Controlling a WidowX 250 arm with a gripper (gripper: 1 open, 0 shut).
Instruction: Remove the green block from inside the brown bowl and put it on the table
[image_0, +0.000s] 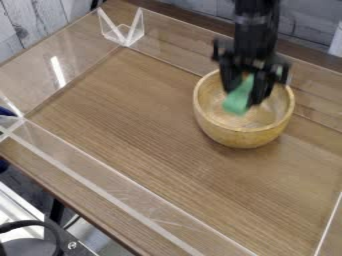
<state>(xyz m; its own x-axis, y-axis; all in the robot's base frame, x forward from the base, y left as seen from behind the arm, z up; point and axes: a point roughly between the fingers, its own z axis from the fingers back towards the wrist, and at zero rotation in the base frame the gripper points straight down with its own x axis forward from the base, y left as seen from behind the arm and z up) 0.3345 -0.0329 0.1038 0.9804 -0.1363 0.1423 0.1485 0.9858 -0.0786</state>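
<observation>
Green block (239, 97): it is clamped between the two dark fingers of the gripper (242, 98), standing nearly upright, with its lower end hanging above the hollow of the bowl. It does not touch the bowl floor; the picture is a little blurred here.
Gripper: it points straight down and its jaws are closed narrow on the green block. The black arm goes up from it toward 12 o'clock and leaves the picture at the top edge.
Brown bowl (214, 125): it stands on the table directly under the block. Its thick rim is free all around, and its inside shows no other thing.
Table (127, 130): a wide bare wood surface lies from the bowl toward 9 o'clock and 7 o'clock. Less room is at 3 o'clock, where the bowl stands near the picture edge.
Acrylic walls (80, 170): low clear walls run along the table edges at 12 o'clock, 9 o'clock and 6 o'clock, the first close behind the bowl, the others well apart from it.
Clear corner piece (120, 27): it stands at 11 o'clock, far from the gripper.
</observation>
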